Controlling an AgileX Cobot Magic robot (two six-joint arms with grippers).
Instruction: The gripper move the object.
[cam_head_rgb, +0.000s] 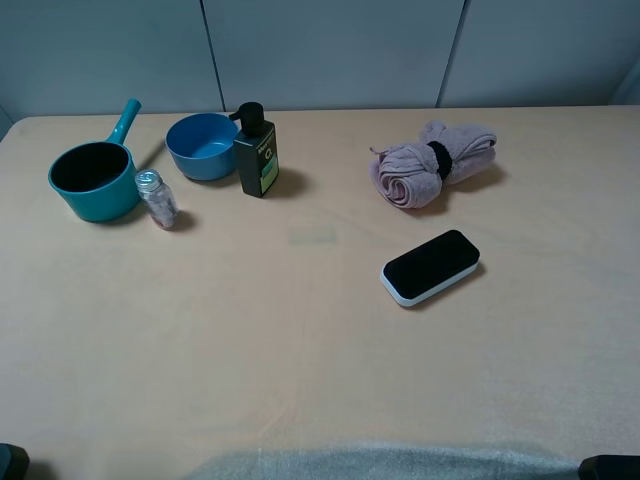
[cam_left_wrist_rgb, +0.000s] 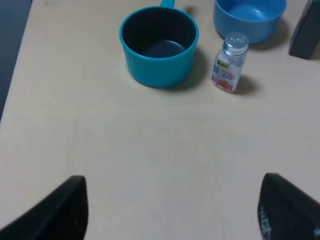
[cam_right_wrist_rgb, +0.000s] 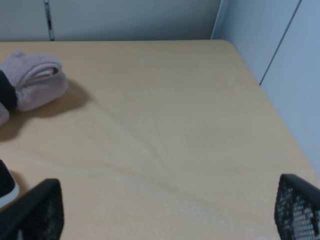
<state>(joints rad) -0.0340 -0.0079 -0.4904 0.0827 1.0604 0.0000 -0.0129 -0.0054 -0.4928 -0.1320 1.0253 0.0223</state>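
Observation:
The small clear glass jar (cam_head_rgb: 156, 199) with a ribbed silver cap and pale pink contents stands upright at the left rear of the table, between the teal saucepan (cam_head_rgb: 93, 178) and the black pump bottle (cam_head_rgb: 257, 153). It also shows in the left wrist view (cam_left_wrist_rgb: 230, 63), far ahead of my left gripper (cam_left_wrist_rgb: 172, 210), which is open and empty. My right gripper (cam_right_wrist_rgb: 167, 212) is open and empty over bare table near the right edge. In the high view only the arms' tips show at the bottom corners.
A blue bowl (cam_head_rgb: 200, 146) stands behind the jar. A rolled pink towel (cam_head_rgb: 432, 163) with a black band lies at the right rear. A black and white flat case (cam_head_rgb: 431, 266) lies right of centre. The table's right edge (cam_right_wrist_rgb: 270, 100) is near the right gripper.

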